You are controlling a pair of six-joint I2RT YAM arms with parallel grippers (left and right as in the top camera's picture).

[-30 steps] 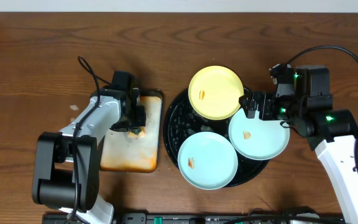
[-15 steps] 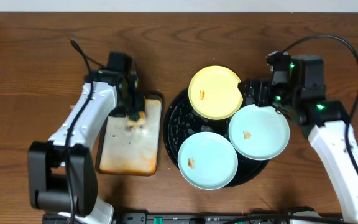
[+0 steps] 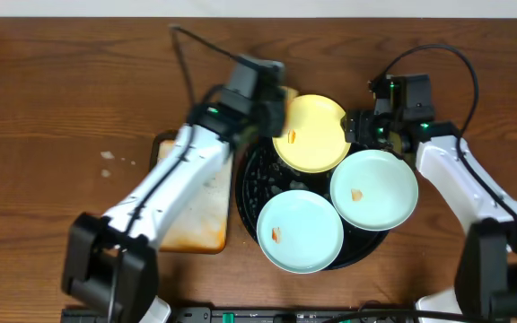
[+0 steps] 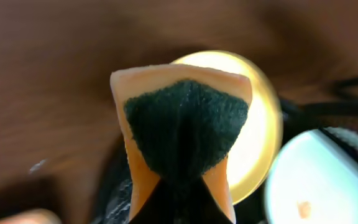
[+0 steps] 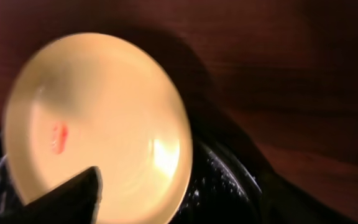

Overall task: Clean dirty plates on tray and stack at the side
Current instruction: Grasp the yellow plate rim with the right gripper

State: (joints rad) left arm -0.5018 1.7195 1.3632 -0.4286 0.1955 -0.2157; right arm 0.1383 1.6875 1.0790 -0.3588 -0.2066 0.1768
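Brown wood-grain tabletop (image 3: 61,90) bears no stack yet; the pale yellow round plate (image 3: 311,133) sits on the large round black bumpy tray (image 3: 254,175). Your left gripper (image 3: 272,108) is clenched on an orange sponge with a dark scouring face (image 4: 182,134) beside that plate, while the right gripper (image 3: 359,135) is at its rim, grip unclear. Wiping appears about to begin: next, press the pad onto the orange smear (image 3: 290,136).

White arm links (image 3: 164,188), black joints (image 3: 97,260), looping black cables (image 3: 438,52), green lights (image 3: 390,87)
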